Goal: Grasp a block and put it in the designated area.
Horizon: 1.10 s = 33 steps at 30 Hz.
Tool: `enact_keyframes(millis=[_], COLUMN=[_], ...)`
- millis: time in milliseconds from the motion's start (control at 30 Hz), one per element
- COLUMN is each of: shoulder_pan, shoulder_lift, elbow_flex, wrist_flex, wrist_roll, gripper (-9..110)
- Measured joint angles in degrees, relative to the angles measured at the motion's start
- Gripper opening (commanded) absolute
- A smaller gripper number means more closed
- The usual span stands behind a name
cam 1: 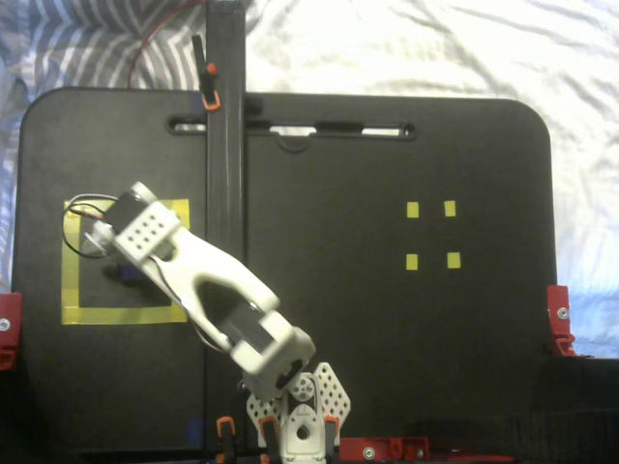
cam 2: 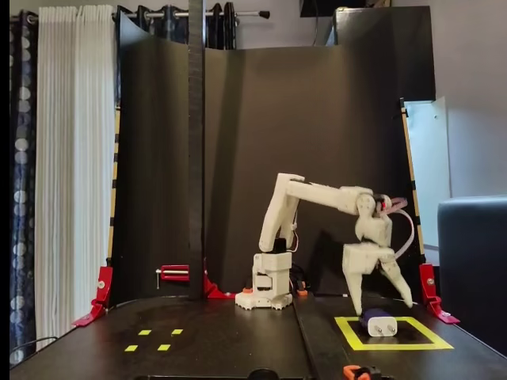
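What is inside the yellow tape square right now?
The block lies on the black surface inside the yellow tape square, below the open gripper. From above, the arm covers most of it.

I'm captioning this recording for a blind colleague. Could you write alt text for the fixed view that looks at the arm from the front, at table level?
A white robot arm holds its open gripper just above a small white-faced dark block lying inside a yellow tape square on a black table, at the right. Four tiny yellow markers sit at the left, before a dark backdrop.
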Motion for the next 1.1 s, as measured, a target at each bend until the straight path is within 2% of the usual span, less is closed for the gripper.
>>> enact_keyframes(millis=[300,667,767,1100], shoulder_pan=[0.9,1.2,1.3,3.1], shoulder_lift=[4.9,5.8,5.8,8.7], elbow_flex=[0.0,0.0,0.0,0.0], wrist_flex=[2.4,2.4,2.4,2.4], wrist_roll=[-0.2,-0.2,-0.2,-0.2], gripper=[42,12,0,0])
